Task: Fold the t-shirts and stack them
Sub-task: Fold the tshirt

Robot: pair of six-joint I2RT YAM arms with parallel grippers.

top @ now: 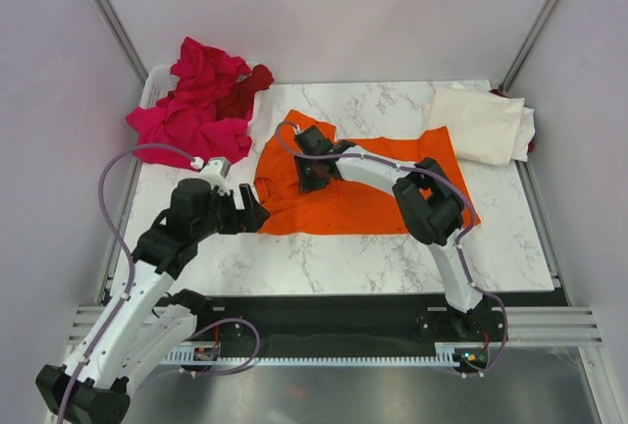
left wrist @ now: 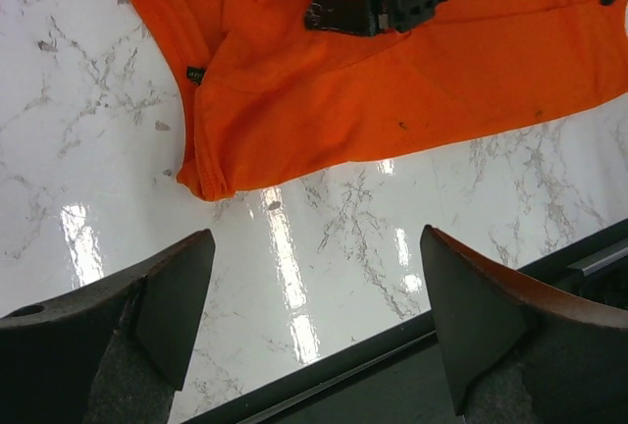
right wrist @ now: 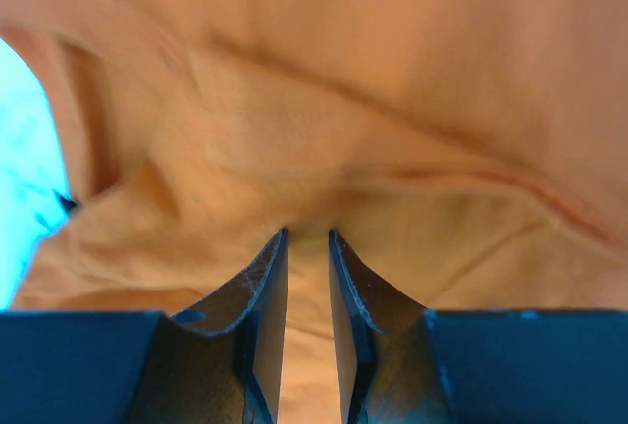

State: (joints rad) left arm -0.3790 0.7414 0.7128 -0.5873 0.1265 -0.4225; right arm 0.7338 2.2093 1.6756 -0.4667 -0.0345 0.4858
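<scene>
The bright orange t-shirt (top: 378, 193) lies spread on the marble table, partly folded at its left end. My right gripper (top: 312, 179) is down on its upper left part, near the collar. In the right wrist view the jaws (right wrist: 306, 236) are nearly closed and hold nothing, just over the orange cloth (right wrist: 343, 100). My left gripper (top: 257, 216) is open and empty just off the shirt's lower left corner. In the left wrist view it (left wrist: 316, 238) hovers over bare marble, with the shirt's hem (left wrist: 392, 90) beyond it. A cream-white t-shirt (top: 481, 125) lies folded at the back right.
A heap of magenta-pink shirts (top: 191, 110) with a dark red one (top: 250, 90) fills a white basket (top: 155, 79) at the back left. The table's dark front edge (left wrist: 412, 345) runs just below my left gripper. Grey walls enclose the table.
</scene>
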